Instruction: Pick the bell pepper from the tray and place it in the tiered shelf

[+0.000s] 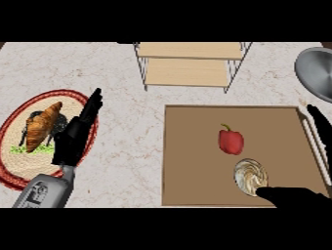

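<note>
Bell pepper (231,141) lies mid-tray (197,195), beside a cream swirled pastry (250,176). Probably light, stiff and glossy-slick; I'd clasp its broad body, not the stem. My right hand (320,161) is spread open, holding nothing; left hand (79,134) rests open.

Lighting, as seen from my head view: even and fairly bright over the pale marbled counter top (126,146), no single source visible. Shadows: faint; the small red bell pepper (231,140) casts hardly any on the flat brown wooden tray (190,161). Glare: soft radial sheen on the round grey metal pan (327,75) at upper right. My black left hand (79,134) and black right hand (320,161) read as near-featureless dark shapes. Focus: uniform throughout.
</note>
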`<state>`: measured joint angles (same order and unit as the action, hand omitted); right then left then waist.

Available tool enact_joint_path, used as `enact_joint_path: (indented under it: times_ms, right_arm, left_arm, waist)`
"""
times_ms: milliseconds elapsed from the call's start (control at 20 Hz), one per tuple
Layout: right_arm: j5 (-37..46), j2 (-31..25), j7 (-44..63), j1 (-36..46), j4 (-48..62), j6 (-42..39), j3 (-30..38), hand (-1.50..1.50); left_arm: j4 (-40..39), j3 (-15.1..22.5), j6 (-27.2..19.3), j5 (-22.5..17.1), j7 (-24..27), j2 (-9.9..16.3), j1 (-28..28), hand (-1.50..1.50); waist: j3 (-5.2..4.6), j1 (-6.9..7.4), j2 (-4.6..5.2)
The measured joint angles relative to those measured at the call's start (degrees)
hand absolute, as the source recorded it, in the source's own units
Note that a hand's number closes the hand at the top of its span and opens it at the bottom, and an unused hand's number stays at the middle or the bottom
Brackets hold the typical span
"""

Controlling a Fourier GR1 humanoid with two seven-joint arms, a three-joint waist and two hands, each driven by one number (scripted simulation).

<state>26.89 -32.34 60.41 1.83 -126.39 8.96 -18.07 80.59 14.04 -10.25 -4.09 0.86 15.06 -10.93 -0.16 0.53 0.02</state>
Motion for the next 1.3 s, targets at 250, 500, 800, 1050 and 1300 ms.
enact_joint_path:
  times_ms: [250, 500, 800, 1050, 1300]
  right_arm:
    - [7.08, 5.59, 3.68, 4.57, 0.15, -2.56, -4.86, -1.5]
    - [13.09, 10.79, 5.21, 7.71, 2.0, -4.86, -7.12, -1.5]
    - [17.14, 15.65, 3.79, 7.68, 5.27, -6.34, -6.57, -1.5]
    - [19.5, 19.75, 3.76, 8.69, 6.94, -7.99, -5.68, -1.5]
    - [22.54, 24.04, 3.22, 9.37, 10.24, -9.13, -5.35, -1.5]
  left_arm:
    - [-0.85, -1.19, 0.92, 0.72, -0.82, -0.44, -1.33, 0.0]
    - [-0.38, -1.4, 0.71, 1.97, -1.33, -1.57, -1.1, 0.0]
    - [1.35, -2.04, 1.67, 2.51, -2.29, -1.85, -0.3, 0.0]
    - [1.68, -3.1, 2.85, 2.64, -1.34, -2.03, 0.74, 0.0]
    - [-0.26, -3.61, 3.19, 3.78, 0.45, -2.93, 0.94, 0.0]
  waist:
    - [0.06, -0.27, -0.04]
    - [0.09, -0.34, -0.06]
    - [0.12, -0.43, -0.08]
    - [0.13, -0.41, -0.07]
    - [0.13, -0.47, -0.04]
